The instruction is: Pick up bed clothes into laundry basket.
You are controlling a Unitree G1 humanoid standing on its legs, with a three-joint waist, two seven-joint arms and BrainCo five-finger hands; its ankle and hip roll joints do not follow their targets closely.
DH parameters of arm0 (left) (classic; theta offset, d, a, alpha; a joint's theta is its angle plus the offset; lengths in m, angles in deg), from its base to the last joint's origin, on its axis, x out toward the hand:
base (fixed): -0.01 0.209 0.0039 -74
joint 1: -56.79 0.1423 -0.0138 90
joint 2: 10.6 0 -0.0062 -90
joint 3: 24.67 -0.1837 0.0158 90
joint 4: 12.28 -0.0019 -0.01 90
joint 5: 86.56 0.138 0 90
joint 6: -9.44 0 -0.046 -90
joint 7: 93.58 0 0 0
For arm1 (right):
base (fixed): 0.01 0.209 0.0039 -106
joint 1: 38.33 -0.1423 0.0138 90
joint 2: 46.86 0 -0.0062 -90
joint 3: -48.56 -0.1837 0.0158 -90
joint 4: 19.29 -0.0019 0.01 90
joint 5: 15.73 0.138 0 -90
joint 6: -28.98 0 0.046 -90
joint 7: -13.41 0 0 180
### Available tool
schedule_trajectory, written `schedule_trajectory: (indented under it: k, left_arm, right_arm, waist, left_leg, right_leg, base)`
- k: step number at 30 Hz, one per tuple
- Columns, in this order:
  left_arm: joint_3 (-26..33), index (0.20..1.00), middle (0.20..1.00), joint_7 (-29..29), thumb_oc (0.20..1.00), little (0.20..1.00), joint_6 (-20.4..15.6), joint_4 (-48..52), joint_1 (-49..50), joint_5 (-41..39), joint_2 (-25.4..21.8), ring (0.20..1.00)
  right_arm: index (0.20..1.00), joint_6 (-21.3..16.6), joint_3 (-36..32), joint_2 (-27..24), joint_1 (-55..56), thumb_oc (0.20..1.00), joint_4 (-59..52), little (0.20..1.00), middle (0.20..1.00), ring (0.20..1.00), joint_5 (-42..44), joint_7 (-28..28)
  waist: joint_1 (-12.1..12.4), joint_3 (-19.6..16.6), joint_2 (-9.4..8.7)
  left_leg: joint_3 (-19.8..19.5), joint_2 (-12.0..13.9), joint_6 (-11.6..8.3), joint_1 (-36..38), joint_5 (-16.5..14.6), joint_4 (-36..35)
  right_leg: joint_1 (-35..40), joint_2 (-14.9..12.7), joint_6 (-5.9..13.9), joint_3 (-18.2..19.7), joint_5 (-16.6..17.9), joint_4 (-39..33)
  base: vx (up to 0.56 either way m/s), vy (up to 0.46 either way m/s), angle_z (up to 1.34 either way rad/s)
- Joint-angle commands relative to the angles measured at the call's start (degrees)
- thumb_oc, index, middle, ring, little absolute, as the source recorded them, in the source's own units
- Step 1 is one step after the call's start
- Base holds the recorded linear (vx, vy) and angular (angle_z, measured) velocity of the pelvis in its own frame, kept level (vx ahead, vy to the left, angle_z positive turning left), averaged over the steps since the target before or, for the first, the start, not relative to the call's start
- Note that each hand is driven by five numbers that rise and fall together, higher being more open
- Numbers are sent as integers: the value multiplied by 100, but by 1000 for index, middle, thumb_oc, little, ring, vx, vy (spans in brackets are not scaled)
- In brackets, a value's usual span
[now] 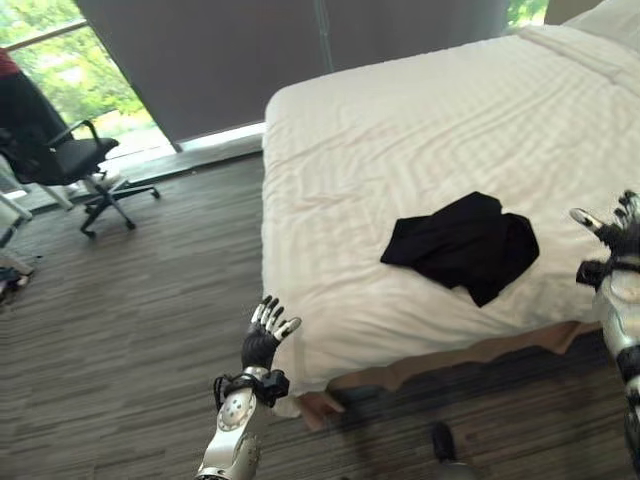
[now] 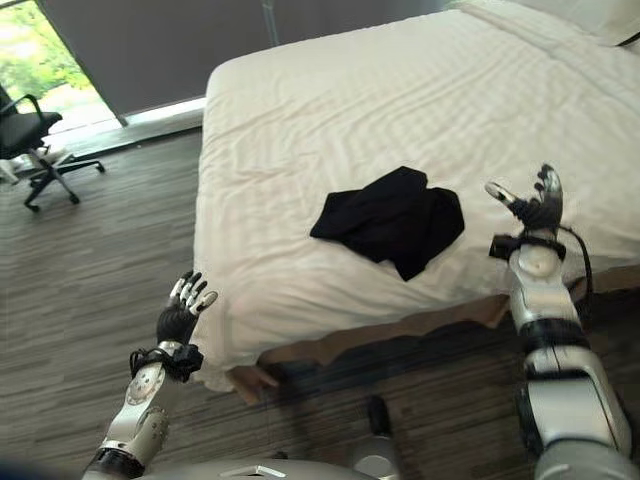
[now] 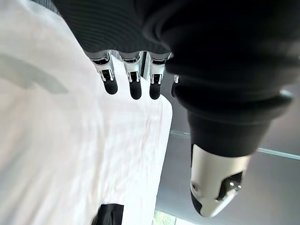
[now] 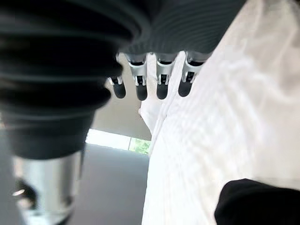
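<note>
A crumpled black garment [image 1: 462, 243] lies on the white bed [image 1: 420, 130] near its foot edge; it also shows in the right wrist view as the black garment [image 4: 255, 204]. My left hand [image 1: 264, 338] is raised beside the bed's near left corner, fingers straight, holding nothing. To the right of the garment my right hand [image 2: 532, 208] hovers over the bed's edge, open and empty, a short way from the cloth.
A black office chair [image 1: 70, 160] stands on the wood floor at the far left by the window. A dark curtain [image 1: 230, 60] hangs behind the bed. A pillow [image 1: 610, 20] lies at the bed's far right end.
</note>
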Motion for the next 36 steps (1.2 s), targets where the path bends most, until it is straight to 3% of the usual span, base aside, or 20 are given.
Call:
schedule_trajectory:
  k: [1,7,16,22,28,36]
  left_arm:
    - [156,1000,1000,-70,1000,1000,-290,208,-337,218,-288,1000]
    - [-7,1000,1000,-72,1000,1000,-349,154,-519,179,-314,1000]
    - [-108,1000,1000,-108,1000,1000,-398,210,-717,235,-394,1000]
    - [-134,1000,1000,-98,1000,1000,-437,197,-831,181,-442,1000]
    - [-198,1000,1000,-197,1000,1000,-385,560,-729,56,-250,1000]
    - [-318,1000,1000,-277,1000,1000,-339,611,-631,250,-56,1000]
  right_arm:
    - [1000,-59,346,30,-789,1000,470,1000,1000,1000,-459,60]
    - [1000,303,1411,205,-2032,1000,1852,1000,1000,1000,-1509,-39]
    - [1000,654,2464,457,-2654,1000,2522,1000,1000,1000,-3194,-269]
    - [1000,816,2774,625,-2837,1000,2761,1000,1000,1000,-3864,-363]
    - [1000,952,3336,1058,-2151,1000,2880,1000,1000,1000,-5529,-635]
    - [1000,996,3658,1436,-1494,1000,2692,1000,1000,1000,-6622,-914]
  waist:
    - [37,149,-370]
    - [239,277,-359]
    - [444,457,-209]
    - [594,552,137]
    - [652,661,655]
    - [543,753,855]
  left_leg:
    - [-160,-143,-53,-195,180,71]
    - [-232,-136,-84,-352,259,71]
    - [-307,-154,-130,-620,395,71]
    - [-334,-234,-180,-938,507,71]
    - [-436,-295,-260,-1248,656,71]
    - [-415,-309,-268,-1291,652,71]
  right_leg:
    - [536,-248,56,-26,-472,166]
    - [449,-255,44,-77,-440,153]
    - [244,-269,31,-106,-383,144]
    - [-55,-344,34,-94,-293,119]
    - [-300,-413,-4,-64,-289,119]
    - [-338,-427,-36,-19,-327,119]
  base:
    - [-33,-16,11]
    - [-36,-28,4]
    - [-32,-30,4]
    - [-29,-27,10]
    - [10,-41,0]
    - [4,-2,-1]
